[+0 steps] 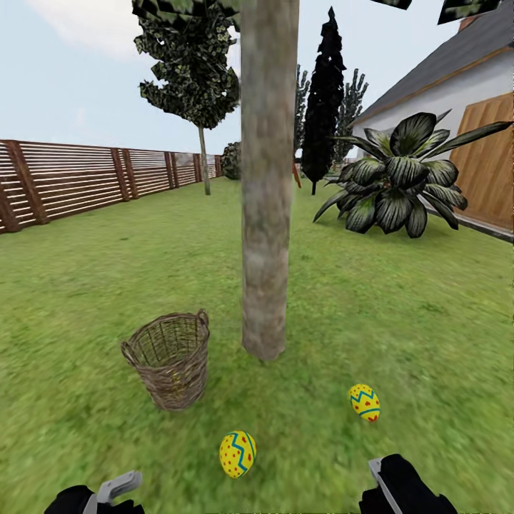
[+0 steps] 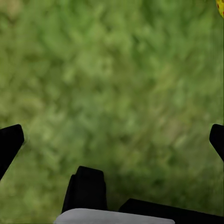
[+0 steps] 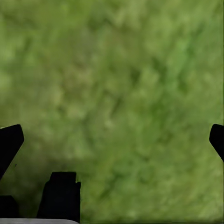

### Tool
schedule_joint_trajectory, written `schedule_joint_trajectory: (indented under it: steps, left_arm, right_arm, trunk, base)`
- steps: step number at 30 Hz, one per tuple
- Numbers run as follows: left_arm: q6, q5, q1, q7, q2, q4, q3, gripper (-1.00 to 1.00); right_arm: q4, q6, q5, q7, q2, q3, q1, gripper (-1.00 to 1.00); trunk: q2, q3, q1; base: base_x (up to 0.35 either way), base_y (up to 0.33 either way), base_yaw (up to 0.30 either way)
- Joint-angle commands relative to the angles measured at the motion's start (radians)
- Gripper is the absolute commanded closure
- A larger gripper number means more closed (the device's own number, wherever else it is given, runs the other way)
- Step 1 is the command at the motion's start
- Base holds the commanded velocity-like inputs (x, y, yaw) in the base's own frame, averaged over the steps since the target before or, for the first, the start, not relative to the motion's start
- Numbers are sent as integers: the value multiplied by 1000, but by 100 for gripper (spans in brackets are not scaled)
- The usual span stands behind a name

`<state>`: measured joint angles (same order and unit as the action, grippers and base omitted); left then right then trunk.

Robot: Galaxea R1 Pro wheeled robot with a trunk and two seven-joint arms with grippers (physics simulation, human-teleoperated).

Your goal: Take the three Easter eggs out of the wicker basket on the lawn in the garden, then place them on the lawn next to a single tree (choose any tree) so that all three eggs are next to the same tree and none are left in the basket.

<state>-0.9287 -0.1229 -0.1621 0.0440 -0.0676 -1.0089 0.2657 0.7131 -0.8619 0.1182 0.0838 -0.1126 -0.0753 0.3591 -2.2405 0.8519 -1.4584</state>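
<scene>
On the lawn [image 1: 86, 285] by the tree [image 1: 265, 214], two upright Easter eggs [image 1: 237, 453], wicker basket [image 1: 170, 360] upright, both jaws spread, empty.

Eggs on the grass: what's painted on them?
Yellow Easter eggs with blue zigzag bands and red dots, clearest in the head view.

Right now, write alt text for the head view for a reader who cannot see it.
Two painted eggs, one nearer and one further right, lie on the lawn before a thick tree trunk, with a wicker basket standing left of the trunk. A fence and house border the garden.
</scene>
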Motion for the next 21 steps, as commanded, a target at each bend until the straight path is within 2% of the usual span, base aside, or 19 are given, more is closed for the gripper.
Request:
schedule_joint_trajectory:
  steps: [1,9,21]
  left_arm:
    - [-4,-3,-1,2,0,0,1,-100]
    - [-4,-3,-1,2,0,0,3,-100]
    - [-4,-2,-1,2,0,1,3,-100]
  right_arm:
    - [2,-6,11,9,-1,-4,1,-100]
    - [2,-3,11,9,1,-4,1,-100]
    - [2,-2,11,10,4,-5,1,-100]
  trunk:
    - [0,1,0]
    - [0,1,0]
    - [0,-4,0]
  base:
    - [-30,310,-32]
    - [-14,312,-19]
    - [-1,313,-244]
